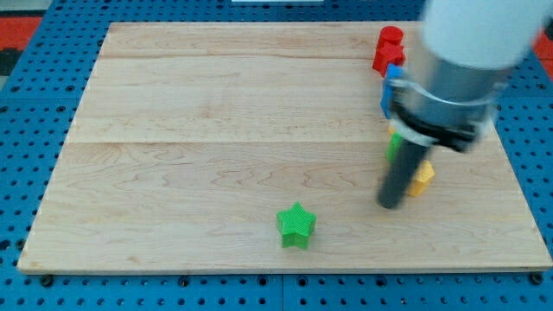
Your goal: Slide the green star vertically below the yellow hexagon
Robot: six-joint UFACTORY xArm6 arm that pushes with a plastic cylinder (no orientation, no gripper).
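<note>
The green star (296, 225) lies on the wooden board (216, 130) near the view's bottom, a little right of centre. The yellow hexagon (422, 178) sits to the right, partly hidden behind the rod. My tip (390, 205) is moving low over the board just left of and below the yellow hexagon, about a hundred pixels right of the green star and slightly above it. The tip touches neither block that I can tell.
Two red blocks (389, 50) stand at the board's top right. A blue block (393, 86) and a green block (394, 143) show beside the arm's body (458, 69), mostly hidden. A blue pegboard (26, 130) surrounds the board.
</note>
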